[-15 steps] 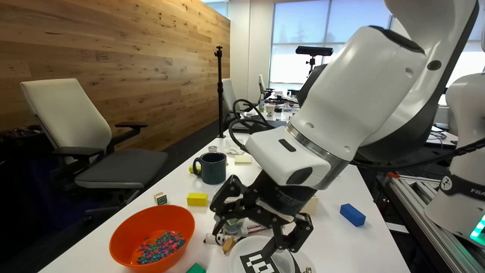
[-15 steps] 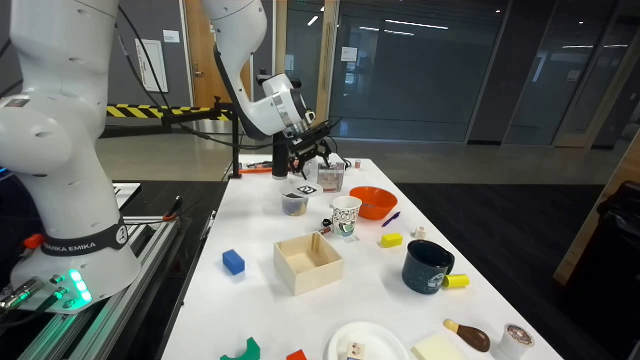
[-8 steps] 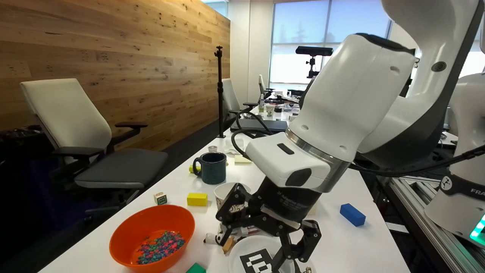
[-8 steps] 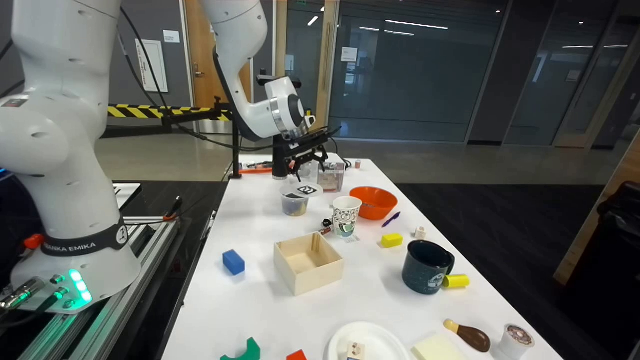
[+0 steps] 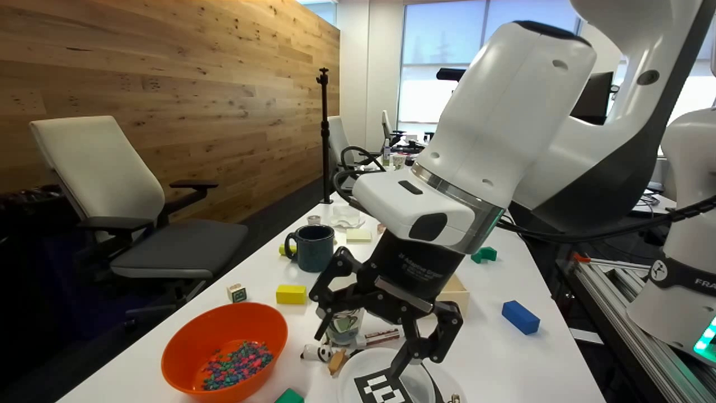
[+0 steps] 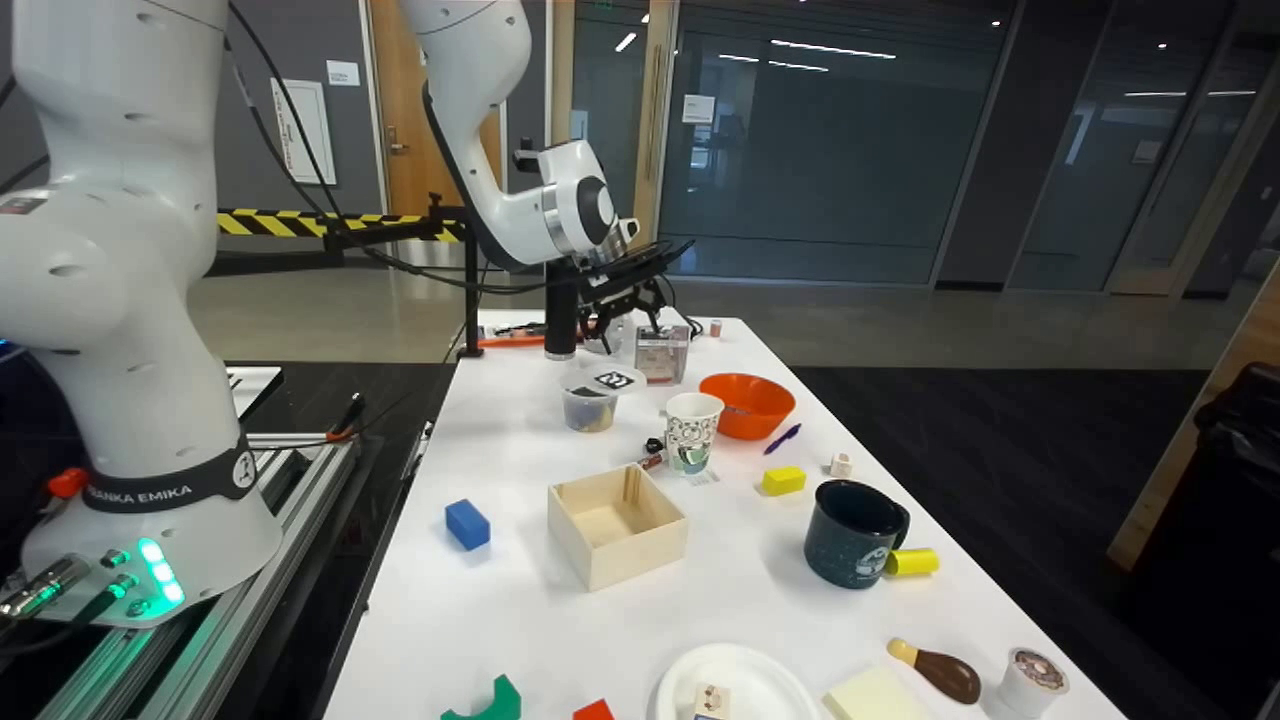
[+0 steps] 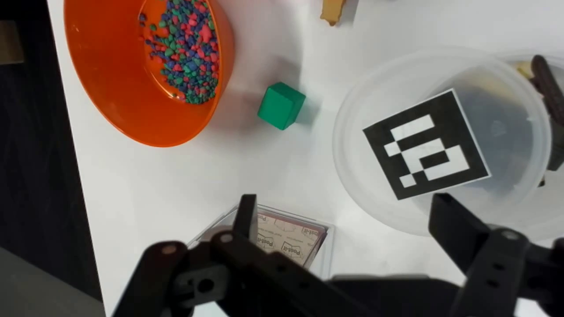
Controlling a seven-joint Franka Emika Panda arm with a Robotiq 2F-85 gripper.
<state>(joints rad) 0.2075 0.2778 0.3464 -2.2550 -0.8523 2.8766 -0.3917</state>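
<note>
My gripper (image 7: 345,198) hangs open above the white table with nothing between its fingers. In the wrist view its left finger (image 7: 245,215) overlaps a clear box of Post-it notes (image 7: 288,235), and its right one overlaps the edge of a translucent round lid (image 7: 361,176). That lid bears a black-and-white square marker and lies over a clear tub (image 6: 588,410) in an exterior view. Beyond the fingertips sits a green block (image 7: 280,105). Left of the block is an orange bowl (image 7: 110,83) holding many small coloured bits. Both exterior views show the gripper (image 5: 358,355) tilted.
Near the bowl stand a patterned paper cup (image 6: 692,430), a yellow block (image 6: 783,481) and a dark mug (image 6: 850,535). An open wooden box (image 6: 617,535) and a blue block (image 6: 467,524) lie further along. A black upright cylinder (image 6: 560,320) stands behind the tub.
In an exterior view the gripper shifts right and slightly down, then back left and up, staying open. Objects on the table keep their places.
</note>
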